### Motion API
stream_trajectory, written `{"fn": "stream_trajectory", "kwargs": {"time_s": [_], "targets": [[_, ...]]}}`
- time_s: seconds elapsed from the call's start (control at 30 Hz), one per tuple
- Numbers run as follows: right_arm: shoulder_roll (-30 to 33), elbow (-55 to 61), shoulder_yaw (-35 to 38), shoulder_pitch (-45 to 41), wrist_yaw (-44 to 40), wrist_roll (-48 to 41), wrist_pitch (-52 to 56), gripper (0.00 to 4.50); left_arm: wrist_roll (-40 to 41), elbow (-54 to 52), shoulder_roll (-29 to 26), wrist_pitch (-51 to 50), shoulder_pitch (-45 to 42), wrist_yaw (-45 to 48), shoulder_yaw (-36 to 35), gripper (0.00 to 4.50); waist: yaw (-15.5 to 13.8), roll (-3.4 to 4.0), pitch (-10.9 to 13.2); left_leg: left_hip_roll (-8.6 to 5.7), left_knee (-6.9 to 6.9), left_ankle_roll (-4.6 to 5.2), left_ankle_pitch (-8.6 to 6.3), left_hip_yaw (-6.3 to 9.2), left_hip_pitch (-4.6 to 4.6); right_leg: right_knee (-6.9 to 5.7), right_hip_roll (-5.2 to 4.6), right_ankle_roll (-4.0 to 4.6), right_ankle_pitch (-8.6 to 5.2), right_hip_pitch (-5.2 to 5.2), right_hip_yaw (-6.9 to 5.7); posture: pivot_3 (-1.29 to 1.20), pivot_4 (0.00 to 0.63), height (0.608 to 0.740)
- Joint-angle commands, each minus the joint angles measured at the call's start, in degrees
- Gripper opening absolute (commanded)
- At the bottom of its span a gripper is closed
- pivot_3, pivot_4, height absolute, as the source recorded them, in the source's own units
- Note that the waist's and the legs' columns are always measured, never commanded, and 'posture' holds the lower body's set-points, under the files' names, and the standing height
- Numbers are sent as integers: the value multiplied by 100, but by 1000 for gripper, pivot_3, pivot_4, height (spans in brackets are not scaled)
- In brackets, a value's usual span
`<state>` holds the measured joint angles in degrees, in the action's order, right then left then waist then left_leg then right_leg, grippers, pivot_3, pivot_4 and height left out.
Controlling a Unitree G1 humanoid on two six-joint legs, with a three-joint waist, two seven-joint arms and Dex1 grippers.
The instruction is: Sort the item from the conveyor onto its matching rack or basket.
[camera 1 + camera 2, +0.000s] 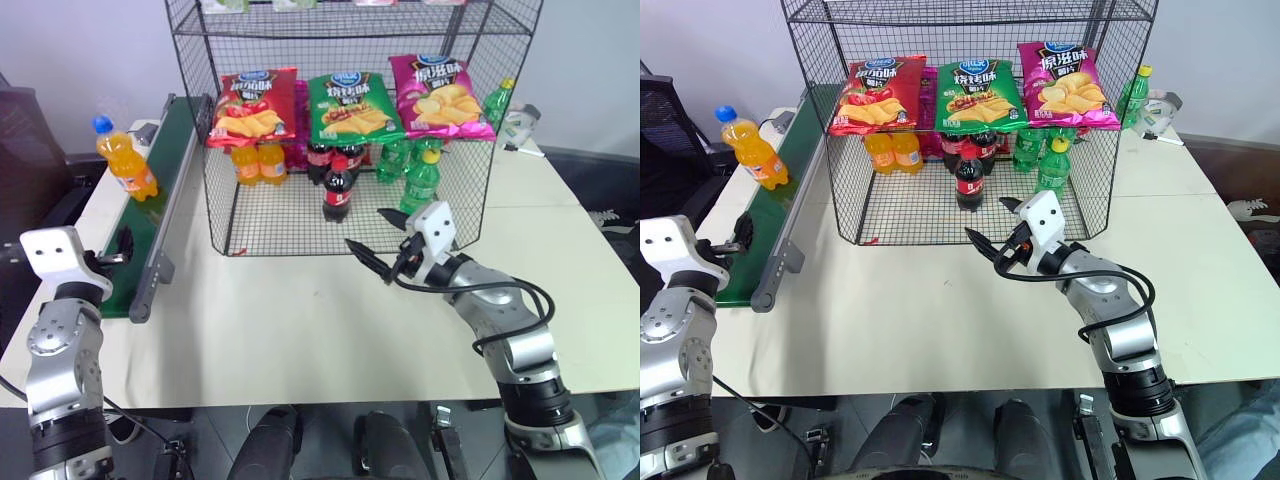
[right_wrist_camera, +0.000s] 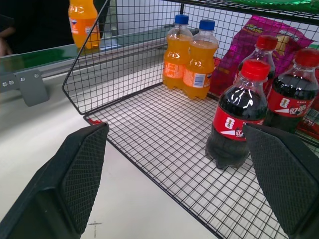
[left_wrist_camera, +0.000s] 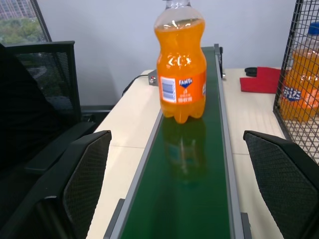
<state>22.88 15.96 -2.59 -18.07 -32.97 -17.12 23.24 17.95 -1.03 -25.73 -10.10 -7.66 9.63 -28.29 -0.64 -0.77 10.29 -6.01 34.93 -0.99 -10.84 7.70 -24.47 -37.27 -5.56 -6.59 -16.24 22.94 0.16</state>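
The item, an orange soda bottle (image 1: 125, 160) with a blue cap, stands upright on the conveyor (image 1: 172, 150), a dark green belt along the table's left side. My left gripper (image 3: 182, 199) is at the belt's near end, open, level with the belt and facing the bottle (image 3: 182, 74), which stands well ahead of its fingers. The black wire rack (image 1: 280, 215) rises in the middle of the table. My right gripper (image 1: 378, 240) hovers open just in front of the rack's lower tier, holding nothing.
On the rack's lower tier stand two orange soda bottles (image 2: 192, 57), cola bottles (image 2: 237, 117) and green bottles (image 1: 420, 180). Three chip bags (image 1: 345, 105) hang on the tier above. A black chair (image 3: 45, 99) stands left of the conveyor. A red object (image 3: 263, 79) lies between belt and rack.
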Motion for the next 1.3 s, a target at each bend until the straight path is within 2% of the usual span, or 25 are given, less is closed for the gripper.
{"fn": "stream_trajectory", "kwargs": {"time_s": [0.03,1.27,1.3], "targets": [[1,114,56,-90,-24,-35,-84,4500,-9,-95,-122,153,-17,8,-165,4448,0,0,0,0,0,0,0,0,0,0,0,0,0,0,0,0,150,740],[-49,-14,-21,-121,-146,21,-231,4500,-24,187,-251,342,-183,-12,-307,4448,1,0,0,0,0,0,0,0,0,0,0,-1,1,0,0,0,150,740],[-49,-20,-21,-124,-149,21,-234,4500,-21,192,-248,355,-189,-5,-315,4210,2,0,0,0,0,0,0,0,0,0,0,-1,1,0,0,0,150,740]]}}
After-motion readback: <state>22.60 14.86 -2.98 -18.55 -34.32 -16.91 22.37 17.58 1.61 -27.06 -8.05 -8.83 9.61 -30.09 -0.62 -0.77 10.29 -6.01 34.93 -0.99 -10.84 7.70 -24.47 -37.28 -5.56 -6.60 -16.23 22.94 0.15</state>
